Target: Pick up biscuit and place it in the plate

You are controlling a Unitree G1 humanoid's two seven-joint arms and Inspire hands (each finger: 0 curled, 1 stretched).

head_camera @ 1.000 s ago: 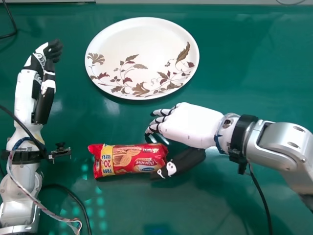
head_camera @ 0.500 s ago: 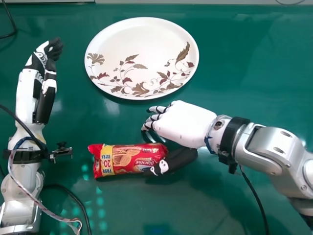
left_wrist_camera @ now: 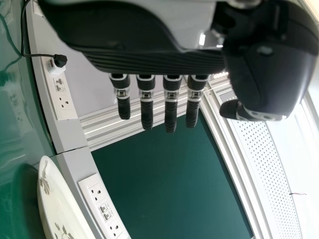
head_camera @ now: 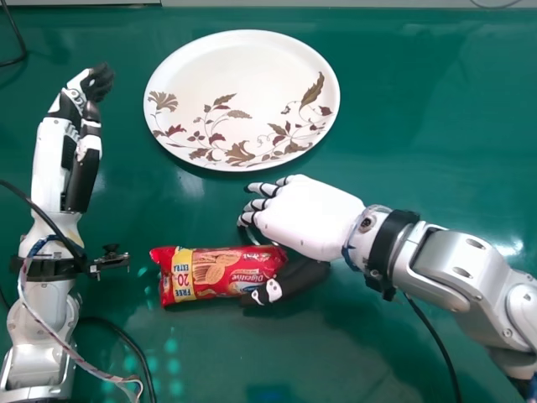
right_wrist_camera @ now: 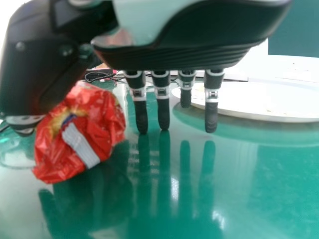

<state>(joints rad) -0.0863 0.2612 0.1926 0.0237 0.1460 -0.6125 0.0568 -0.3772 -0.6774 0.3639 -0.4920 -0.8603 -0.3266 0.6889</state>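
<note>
The red biscuit packet [head_camera: 220, 272] lies on the green table, below the plate in the head view. My right hand [head_camera: 306, 217] is at the packet's right end, its thumb along the near side and its fingers beyond the far side, extended and not curled round it. In the right wrist view the packet's end [right_wrist_camera: 79, 134] sits between the thumb and fingers of my right hand [right_wrist_camera: 163, 99]. The white floral plate [head_camera: 243, 96] holds nothing. My left hand [head_camera: 91, 88] stays at the far left, fingers straight in the left wrist view [left_wrist_camera: 171, 99].
Black cables run over the table [head_camera: 436, 252] beside both arms. Wall sockets [left_wrist_camera: 102, 206] and a grey ledge edge the table in the left wrist view.
My right hand has moved left, its thumb now alongside the packet's near right end and its fingers past the far side. The left arm has shifted slightly right. The packet has hardly moved.
</note>
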